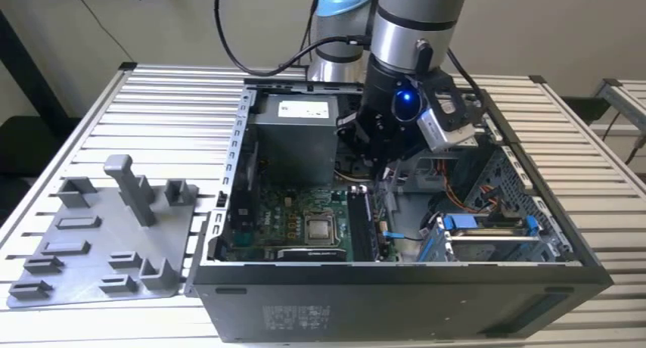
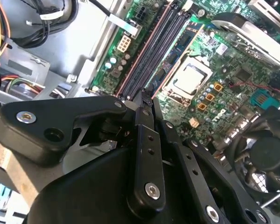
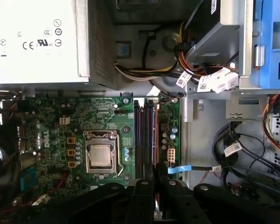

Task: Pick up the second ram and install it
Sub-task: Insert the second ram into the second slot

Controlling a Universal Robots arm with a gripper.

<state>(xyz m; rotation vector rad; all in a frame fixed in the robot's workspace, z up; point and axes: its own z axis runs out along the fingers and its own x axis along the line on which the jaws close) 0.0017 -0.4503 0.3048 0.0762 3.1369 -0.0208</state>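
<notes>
On the exterior view's left, a grey tray [image 1: 91, 250] of upright holders lies on the slatted table [image 1: 172, 98], just beside the open case [image 1: 404, 302]. Inside the case, the green motherboard [image 1: 293, 204] lies flat with its silver chip [image 1: 319, 228] near the middle, and the grey power supply [image 1: 298, 136] stands behind it.

Right of the chip, the second ram [image 1: 364, 219] appears as a long, thin, dark stick standing on edge in the slots [image 3: 147, 140]. It is narrow, with a greenish tint along its face. Its chips and label are too small to make out here.

The gripper [image 1: 382, 166] hangs over the stick's far end, low inside the case. In both wrist views its black fingers [image 2: 144, 140] are drawn together into one narrow point over the end of the slots. I cannot tell whether that point nips the stick's top edge or merely rests above it.

Farther right are loose cables [image 3: 238, 154] and a blue drive cage [image 1: 485, 223].
</notes>
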